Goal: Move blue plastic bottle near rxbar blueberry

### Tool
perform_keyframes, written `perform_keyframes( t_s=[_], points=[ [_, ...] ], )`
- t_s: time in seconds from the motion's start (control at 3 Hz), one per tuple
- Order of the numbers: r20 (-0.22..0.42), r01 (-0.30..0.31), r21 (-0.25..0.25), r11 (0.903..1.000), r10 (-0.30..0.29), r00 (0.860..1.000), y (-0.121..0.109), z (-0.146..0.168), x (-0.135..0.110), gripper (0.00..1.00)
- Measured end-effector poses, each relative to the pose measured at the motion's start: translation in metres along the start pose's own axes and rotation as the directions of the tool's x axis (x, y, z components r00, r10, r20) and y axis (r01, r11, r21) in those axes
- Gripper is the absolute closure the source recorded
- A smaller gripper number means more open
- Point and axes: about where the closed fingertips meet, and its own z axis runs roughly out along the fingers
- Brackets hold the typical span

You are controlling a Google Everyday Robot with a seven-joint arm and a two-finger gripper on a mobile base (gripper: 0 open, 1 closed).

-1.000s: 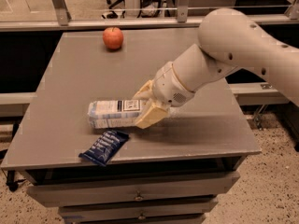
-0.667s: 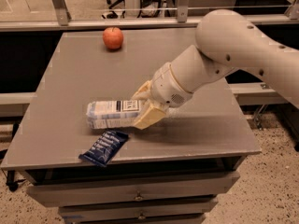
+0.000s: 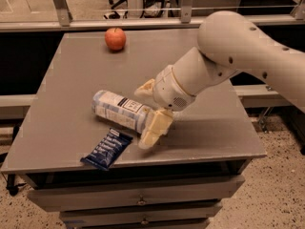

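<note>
Flat dark blue wrapped snack bar (image 3: 106, 149) below-left of gripper, near grey table (image 3: 209, 137) front edge. Clear blue-labelled plastic bottle (image 3: 116, 109) on its side, long axis left-right (slightly slanted), right end beside the open cream gripper (image 3: 149, 109) fingers. Red apple (image 3: 115, 38) far behind.

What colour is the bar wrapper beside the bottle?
The rxbar wrapper is dark blue, white lettering, camera view; gripper is open beside the bottle.
</note>
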Motion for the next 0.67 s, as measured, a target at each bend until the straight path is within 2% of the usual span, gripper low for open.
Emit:
perform_keyframes(
  t_s=[0.33,0.67],
  points=[
    [-0.004,-0.004,0.005,1.0000,0.004,1.000,0.000,-0.003,0.002,0.00],
    [-0.017,-0.029,0.039,0.9988,0.029,0.999,-0.012,-0.034,0.020,0.00]
  ],
)
